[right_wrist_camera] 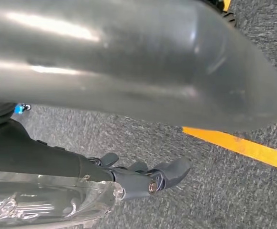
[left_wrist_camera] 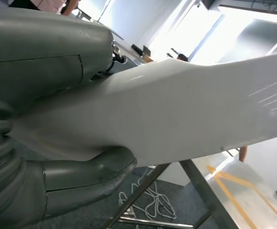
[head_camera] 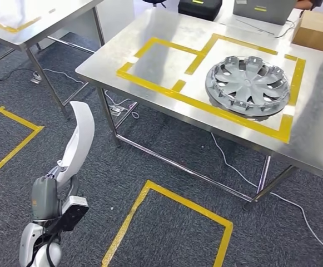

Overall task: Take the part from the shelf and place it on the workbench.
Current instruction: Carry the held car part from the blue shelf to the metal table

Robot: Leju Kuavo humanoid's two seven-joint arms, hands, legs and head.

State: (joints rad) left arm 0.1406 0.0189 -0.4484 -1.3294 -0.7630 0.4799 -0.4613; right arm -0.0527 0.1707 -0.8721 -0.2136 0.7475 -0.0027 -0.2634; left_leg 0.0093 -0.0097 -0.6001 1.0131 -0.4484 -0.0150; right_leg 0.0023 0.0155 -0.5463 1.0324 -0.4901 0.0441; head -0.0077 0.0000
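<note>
Head view shows the part (head_camera: 79, 136), a long curved white panel, held up off the floor at the lower left, over the dark carpet (head_camera: 159, 167) and well short of the workbench (head_camera: 159, 61). The left hand (head_camera: 52, 192) grips its lower end, and the panel rises from the hand and bends toward the bench. In the left wrist view the same white part (left_wrist_camera: 187, 109) runs across the frame, clamped between the thick grey thumb (left_wrist_camera: 90, 179) on one side and the hand's grey cover on the other. The right hand (right_wrist_camera: 144, 174) hangs above the carpet, its dark fingers (right_wrist_camera: 172, 171) lying close together and slightly curled, with nothing in them as far as the right wrist view shows. On the steel workbench, yellow tape (head_camera: 193, 103) marks out two boxes; a silver wheel cover (head_camera: 247, 84) lies inside the right-hand box, and the left-hand box is bare metal. A cardboard box (head_camera: 317, 30) sits at the bench's far right corner. Yellow tape squares (head_camera: 168, 194) also mark the carpet in front of the bench, and cables (head_camera: 122, 105) trail beneath it.
</note>
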